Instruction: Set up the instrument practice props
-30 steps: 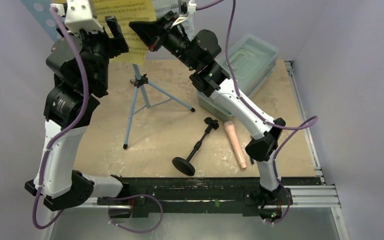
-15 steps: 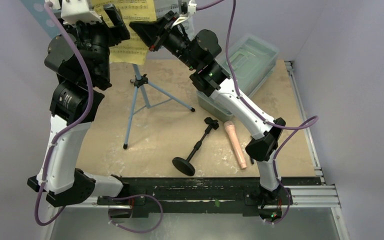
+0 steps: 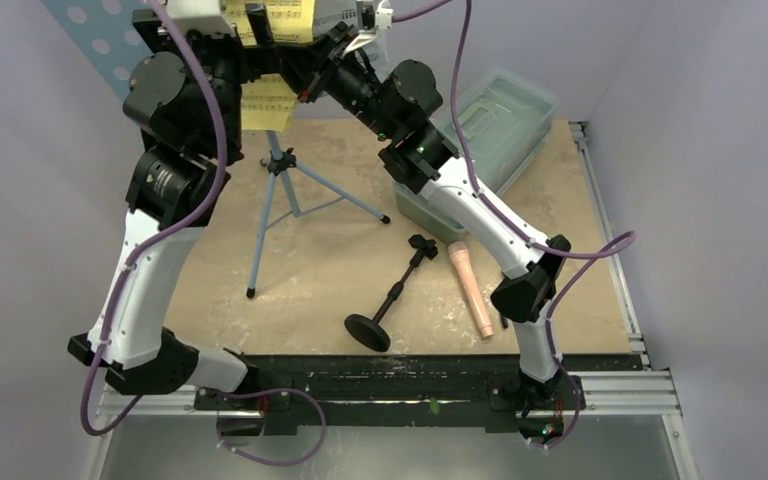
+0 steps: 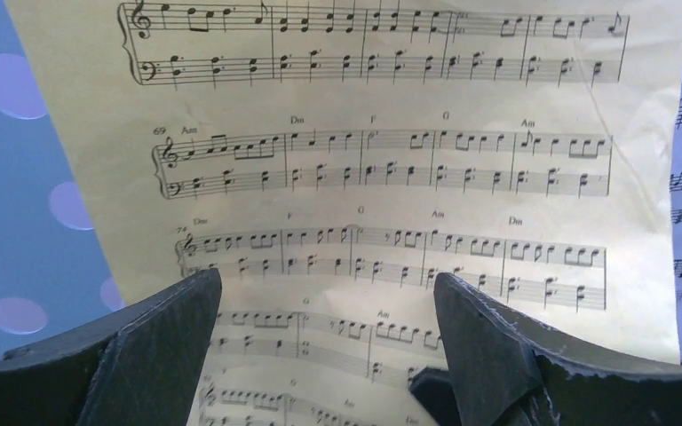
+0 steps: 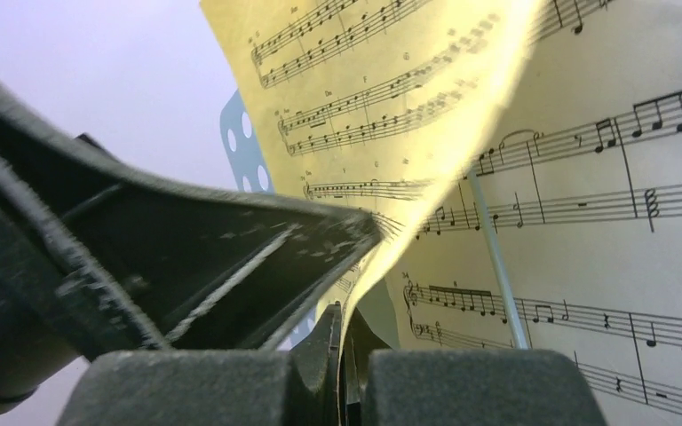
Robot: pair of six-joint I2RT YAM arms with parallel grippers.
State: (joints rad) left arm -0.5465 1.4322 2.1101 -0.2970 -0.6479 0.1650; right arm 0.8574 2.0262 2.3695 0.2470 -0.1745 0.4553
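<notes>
The light blue music stand (image 3: 278, 205) stands at the back left on its tripod, and its perforated desk (image 4: 18, 177) is behind the sheets. A yellow music sheet (image 3: 268, 102) hangs in front of it, with a white sheet (image 5: 604, 204) beside it. My right gripper (image 5: 346, 333) is shut on the yellow sheet's edge. My left gripper (image 4: 327, 284) is open, its jaws wide apart, facing the yellow sheet (image 4: 391, 177) close up. The black mic stand (image 3: 392, 295) lies on the table. The peach-pink microphone (image 3: 471, 290) lies just to its right.
A clear lidded plastic box (image 3: 490, 125) sits at the back right, under the right arm. Both arms reach high over the back left of the tan table (image 3: 320, 270). A metal rail (image 3: 610, 390) runs along the near edge.
My left arm has swung right and up, bringing its open gripper in front of the yellow sheet beside the right gripper. The right arm and the sheet have stayed put.
</notes>
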